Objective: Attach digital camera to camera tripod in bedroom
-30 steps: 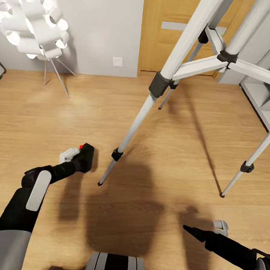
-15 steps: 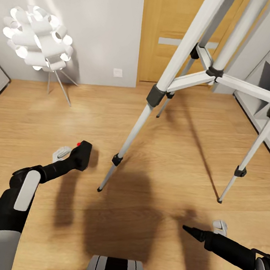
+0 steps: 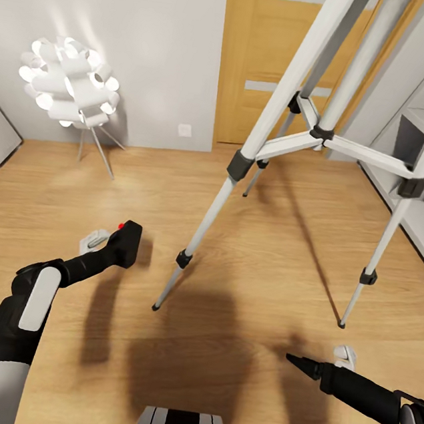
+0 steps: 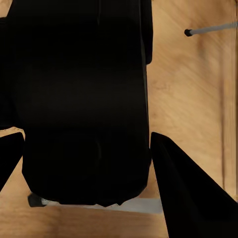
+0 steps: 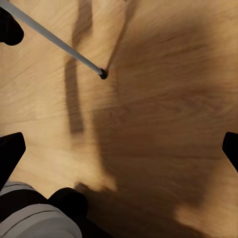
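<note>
Over the light wood floor (image 3: 71,206), the left tool (image 3: 123,245) is holding the small black boxy digital camera (image 3: 127,243), red button up, its two dark fingers (image 4: 191,198) clamped on either flank of the body in the left wrist view. The camera is hanging low, just beside the nearest leg of the tall silver-grey camera tripod (image 3: 280,107) with black joint clamps, not touching it.

Change over the last second: the head view is tilting upward. The wooden door (image 3: 274,59), the white cluster lamp on thin legs (image 3: 68,84) and the tripod's leg spreader are all sliding down the picture together, so this is camera motion, not object motion. Relative to the near tripod foot, the camera is shifting up and to the left in the head view.

The right tool (image 3: 298,363) is hovering released above the floor, jaws spread wide in the right wrist view, nothing between them; a tripod foot (image 5: 102,74) is lying ahead of it.

Judgement: the operator is looking for the tripod head, which is still above the top edge. The camera is secured, but a large lift is remaining before any mounting.
</note>
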Robot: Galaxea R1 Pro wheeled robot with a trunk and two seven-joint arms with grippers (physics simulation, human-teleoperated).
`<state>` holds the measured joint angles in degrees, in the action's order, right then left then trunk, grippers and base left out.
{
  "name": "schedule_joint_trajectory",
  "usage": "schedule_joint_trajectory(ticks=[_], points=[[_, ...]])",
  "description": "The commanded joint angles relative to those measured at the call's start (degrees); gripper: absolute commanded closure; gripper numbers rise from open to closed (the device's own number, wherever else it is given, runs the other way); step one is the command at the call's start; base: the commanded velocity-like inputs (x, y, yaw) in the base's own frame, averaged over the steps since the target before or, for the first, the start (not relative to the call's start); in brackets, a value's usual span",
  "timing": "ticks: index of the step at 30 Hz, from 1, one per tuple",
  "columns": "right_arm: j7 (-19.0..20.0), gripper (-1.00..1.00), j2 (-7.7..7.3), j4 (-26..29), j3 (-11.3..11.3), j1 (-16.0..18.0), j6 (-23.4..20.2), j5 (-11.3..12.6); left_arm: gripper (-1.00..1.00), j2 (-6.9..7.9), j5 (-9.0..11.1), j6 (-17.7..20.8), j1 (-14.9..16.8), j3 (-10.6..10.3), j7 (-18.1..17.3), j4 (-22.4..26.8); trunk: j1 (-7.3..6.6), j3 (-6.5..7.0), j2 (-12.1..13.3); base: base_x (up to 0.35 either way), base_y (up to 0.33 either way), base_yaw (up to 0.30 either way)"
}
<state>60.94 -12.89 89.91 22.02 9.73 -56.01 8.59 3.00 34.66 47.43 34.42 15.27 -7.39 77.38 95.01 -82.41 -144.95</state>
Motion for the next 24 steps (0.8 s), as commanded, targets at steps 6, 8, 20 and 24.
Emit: schedule_joint_trajectory(ticks=[6,8,20,24], points=[[0.1,-1.0,0.1,0.0,0.0,0.0,0.0,0.0,1.0,-0.01,-0.3,0.3,0.0,0.0,-0.5,0.0,-0.16,1.3,0.1,0.0,0.0,0.0],[0.1,-1.0,0.18,0.0,0.0,0.0,0.1,0.0,1.0,-0.01,-0.3,0.3,0.0,0.0,-0.5,0.1,-0.21,1.74,0.1,0.0,0.0,0.0],[0.1,-1.0,0.27,0.0,-0.1,0.0,0.1,-0.1,1.0,-0.01,-0.3,0.0,0.0,0.0,-0.5,0.1,-0.52,4.4,0.3,0.0,0.0,0.0],[0.1,-1.0,0.27,0.0,-0.1,0.0,0.0,-0.3,1.0,-0.01,-0.4,-0.1,0.0,0.0,-0.5,0.1,-0.63,5.29,0.3,0.0,0.0,0.0]])
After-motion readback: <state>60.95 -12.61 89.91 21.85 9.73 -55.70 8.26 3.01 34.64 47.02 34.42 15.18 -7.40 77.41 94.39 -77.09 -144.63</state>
